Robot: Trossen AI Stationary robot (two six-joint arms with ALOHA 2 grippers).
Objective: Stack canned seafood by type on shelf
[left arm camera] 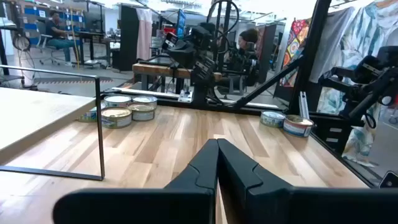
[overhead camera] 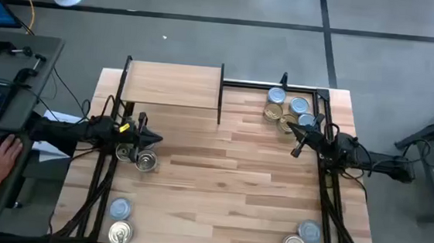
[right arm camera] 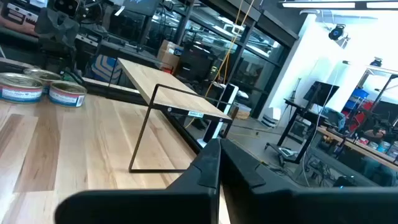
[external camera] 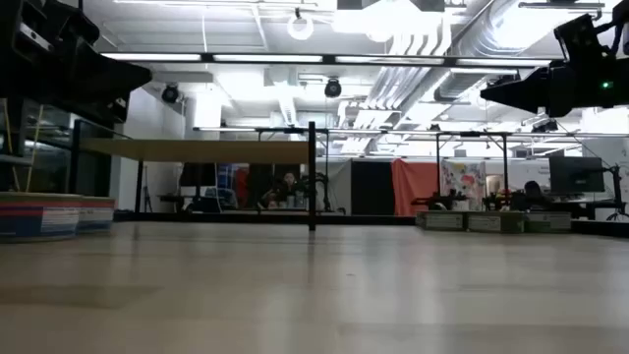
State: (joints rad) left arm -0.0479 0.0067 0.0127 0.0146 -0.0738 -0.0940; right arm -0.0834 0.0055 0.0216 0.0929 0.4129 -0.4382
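Left gripper (overhead camera: pixel 153 138): fingers together, hovering by two round silver-topped tins (overhead camera: pixel 140 159).
Right gripper (overhead camera: pixel 298 150): closed, empty.
Next: opening wide before descending, probably.

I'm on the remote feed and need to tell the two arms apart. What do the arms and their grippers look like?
Both arms are dark, almost black, and look alike. The left gripper has a small yellow marking just behind it. The right gripper has dark cables trailing back along its arm. Up close, each gripper's fingers are matte black, angular and tapering to a point.
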